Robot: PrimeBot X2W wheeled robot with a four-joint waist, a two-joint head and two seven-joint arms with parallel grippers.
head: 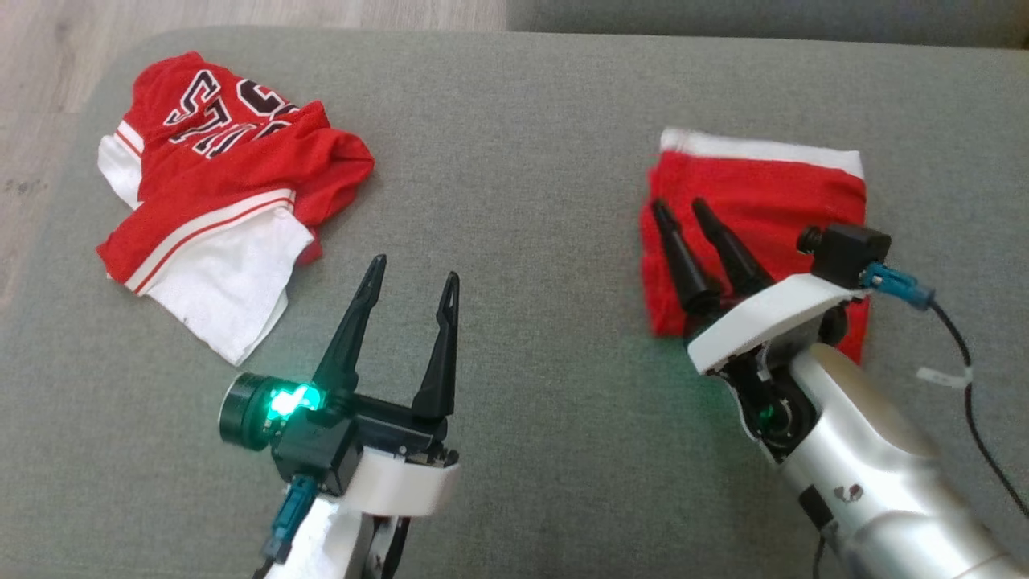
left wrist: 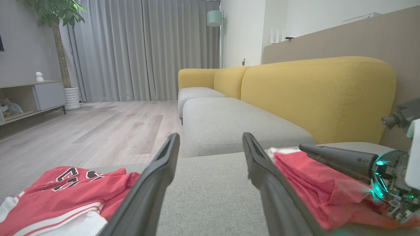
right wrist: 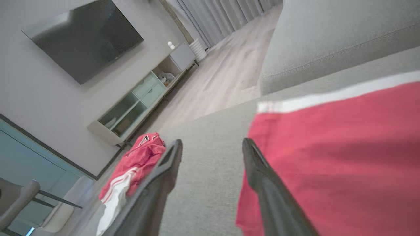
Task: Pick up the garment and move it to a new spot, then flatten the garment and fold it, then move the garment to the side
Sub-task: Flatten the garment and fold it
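Observation:
A folded red garment (head: 764,201) with a white band along its far edge lies flat on the right side of the grey cushion (head: 522,201). My right gripper (head: 682,207) is over the garment's left part, open, with nothing between its fingers. In the right wrist view, the right gripper (right wrist: 212,142) straddles the garment's (right wrist: 344,157) left edge, one finger over red cloth and one over grey fabric. My left gripper (head: 416,269) stands open over bare cushion at centre left. The left wrist view shows the garment (left wrist: 315,186) with a right finger (left wrist: 338,157) above it.
A crumpled red and white jersey (head: 233,169) with dark lettering lies at the cushion's far left, near the edge. Wood floor (head: 64,48) lies beyond that edge. A yellow sofa back (left wrist: 315,95) and more grey seat cushions (left wrist: 229,121) stand behind.

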